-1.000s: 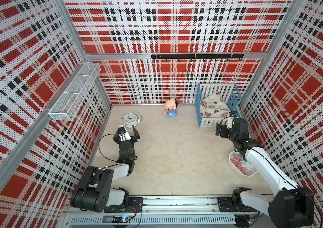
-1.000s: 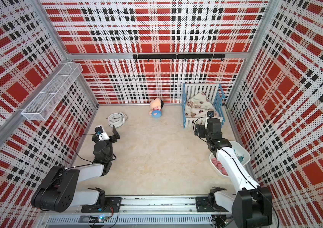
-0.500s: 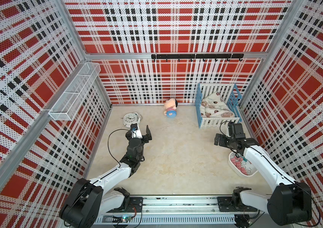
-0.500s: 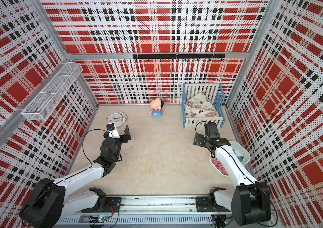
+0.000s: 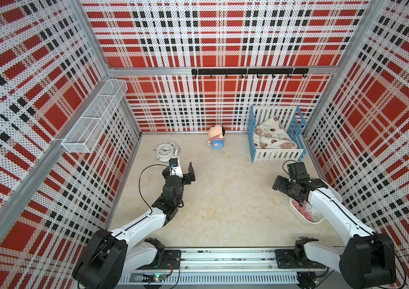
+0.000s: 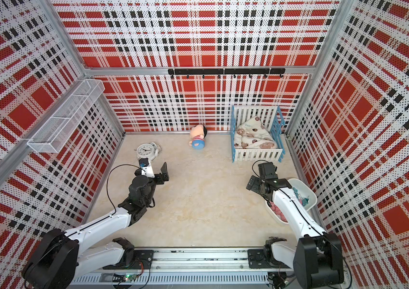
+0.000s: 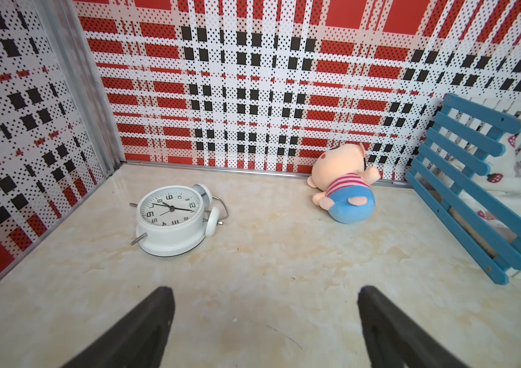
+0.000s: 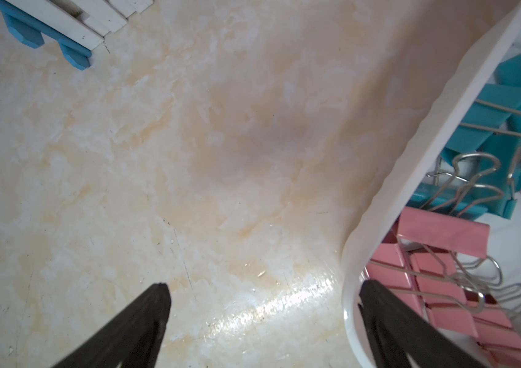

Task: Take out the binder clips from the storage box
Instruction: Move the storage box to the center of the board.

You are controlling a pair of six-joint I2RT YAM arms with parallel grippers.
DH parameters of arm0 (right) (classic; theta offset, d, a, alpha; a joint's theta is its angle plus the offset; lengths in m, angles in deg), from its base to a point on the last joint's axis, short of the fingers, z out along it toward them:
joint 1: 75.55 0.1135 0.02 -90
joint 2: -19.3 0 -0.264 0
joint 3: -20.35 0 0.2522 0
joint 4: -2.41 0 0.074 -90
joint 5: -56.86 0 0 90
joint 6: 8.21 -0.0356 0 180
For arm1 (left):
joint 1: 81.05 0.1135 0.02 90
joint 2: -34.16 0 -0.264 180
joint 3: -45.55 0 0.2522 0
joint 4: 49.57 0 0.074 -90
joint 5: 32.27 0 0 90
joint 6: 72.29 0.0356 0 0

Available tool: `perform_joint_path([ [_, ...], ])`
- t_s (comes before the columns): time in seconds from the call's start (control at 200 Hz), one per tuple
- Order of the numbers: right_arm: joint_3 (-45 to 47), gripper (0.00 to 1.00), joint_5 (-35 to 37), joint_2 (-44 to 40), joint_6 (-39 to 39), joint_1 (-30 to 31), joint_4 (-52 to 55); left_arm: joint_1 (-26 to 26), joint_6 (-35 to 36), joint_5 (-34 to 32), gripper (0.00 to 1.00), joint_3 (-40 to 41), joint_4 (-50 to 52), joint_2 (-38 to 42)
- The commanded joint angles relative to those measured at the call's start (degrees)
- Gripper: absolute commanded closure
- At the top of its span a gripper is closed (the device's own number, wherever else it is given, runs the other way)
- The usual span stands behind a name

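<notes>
Right pincer (image 8: 264, 286) spread wide, gripping nothing, poised low over bare tabletop (image 8: 189, 159), one fingertip lined up with the rim of the storage box (image 8: 412, 165). Left pincer (image 7: 265, 288) likewise wide open and empty, well apart from the box, facing an alarm clock (image 7: 171, 220), a plush doll (image 7: 345, 197) and a toy crib (image 7: 463, 197). Inside the box, near the right-hand wall of the workspace: the binder clips (image 8: 463, 204), heaped and overlapping, none out on the tabletop. Probably light, rigid folded metal with slick painted faces and springy wire loops. Prone to tangling by the handles, so likely best pinched across the flat coloured body or across a raised pair of loops, one at a time. Counted in the right wrist view: about five pink clips (image 8: 437, 235) and about four teal clips (image 8: 491, 121). No firm total, with part of the heap beyond the frame and, in both top views, under the arm. One box, one clock, one doll, one crib, two pincers.
</notes>
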Motion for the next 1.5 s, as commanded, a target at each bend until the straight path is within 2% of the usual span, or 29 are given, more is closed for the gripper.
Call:
perform_joint_path([
  [0.0,1.6,0.0,0.4,-2.5,-3.0,0.1,1.1,-0.3,-1.5,1.7,0.05,-1.7,1.0,0.4],
  [0.266,6.1,0.0,-4.5,-1.0,-3.7,1.2,-2.7,-0.3,-2.3,2.0,0.05,-2.3,1.0,-1.3],
  [0.536,1.0,0.0,-5.9,8.5,-3.2,11.9,-7.4,-0.2,-3.1,2.0,0.05,-2.2,1.1,-1.2],
  [0.772,-8.8,0.0,-9.0,24.0,-0.4,19.1,-13.7,-0.1,-3.5,0.6,0.04,-1.1,1.9,1.3],
  [1.017,-26.4,0.0,-12.9,41.4,3.0,25.5,-15.9,1.7,-5.3,0.1,0.04,-0.2,4.4,4.7],
  [1.197,-37.3,0.0,-15.1,48.0,4.8,28.3,-15.6,1.9,-6.0,0.0,0.04,1.4,6.4,8.9],
  [1.493,-47.6,0.0,-22.9,55.4,6.5,30.4,-17.6,2.6,-7.1,-1.5,0.04,2.5,10.9,14.3],
])
